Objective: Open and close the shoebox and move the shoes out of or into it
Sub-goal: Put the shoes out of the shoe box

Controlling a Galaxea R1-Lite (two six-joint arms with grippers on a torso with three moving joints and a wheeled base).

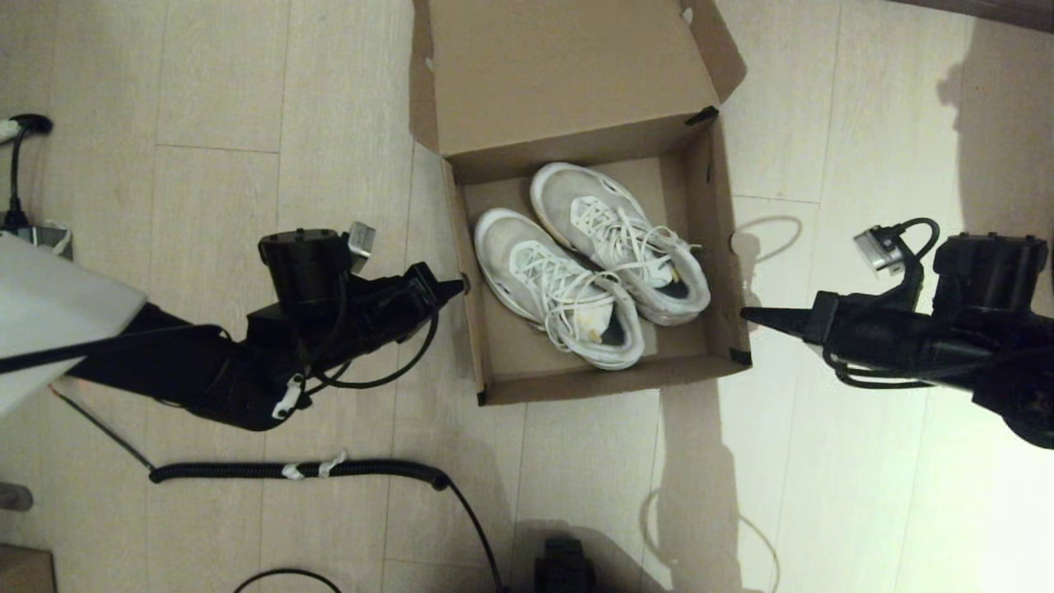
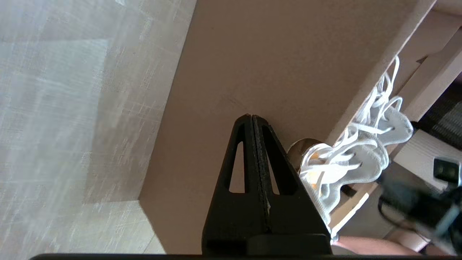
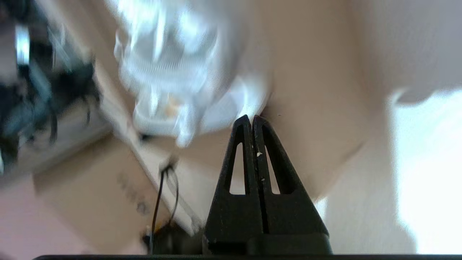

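Note:
The brown shoebox [image 1: 718, 247] stands on the floor with its lid [image 1: 560, 66] folded back and open. Both white and grey shoes [image 1: 593, 263] lie side by side inside it, toes toward the lid. My left gripper [image 1: 457, 288] is shut, its tip at the box's left outer wall [image 2: 252, 72], holding nothing. My right gripper [image 1: 748, 314] is shut and empty, its tip just outside the box's right wall. The left wrist view shows the shoes' laces [image 2: 355, 155] over the box rim. In the right wrist view my right gripper [image 3: 251, 117] points at the box, with the shoes [image 3: 173, 72] beyond.
A coiled black cable [image 1: 305, 471] lies on the wooden floor in front of the left arm. A white object [image 1: 49, 313] sits at the far left edge. A dark device [image 1: 564, 568] is at the bottom middle.

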